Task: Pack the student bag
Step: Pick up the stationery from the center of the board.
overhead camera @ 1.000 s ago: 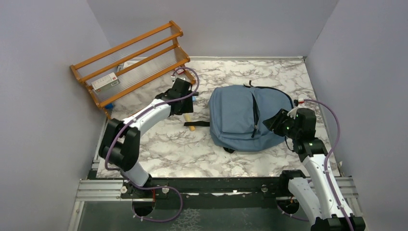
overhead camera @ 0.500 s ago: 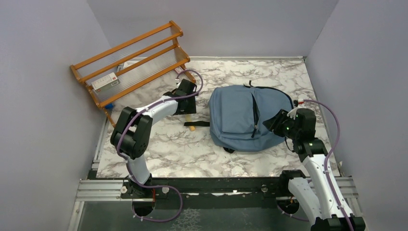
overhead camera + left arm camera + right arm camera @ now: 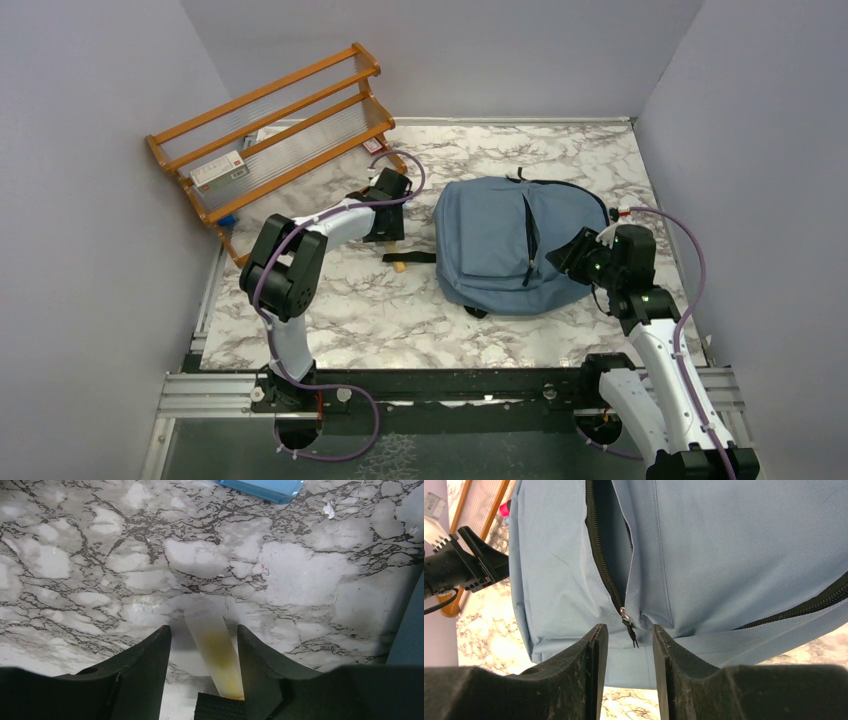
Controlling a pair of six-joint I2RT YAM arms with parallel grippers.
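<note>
One dusty-blue rounded fabric backpack lies flat on the marbled counter, centre-right. Also one translucent yellowish plastic tube, one slatted orange wooden rack and two tools. The right tool is at the backpack's near-right edge, jaws apart, with the zipper pull in line with the gap; contact unclear. The left tool is left of the backpack, jaws apart astride the tube. A black strap crosses the tube; a pale blue object is cut off.
</note>
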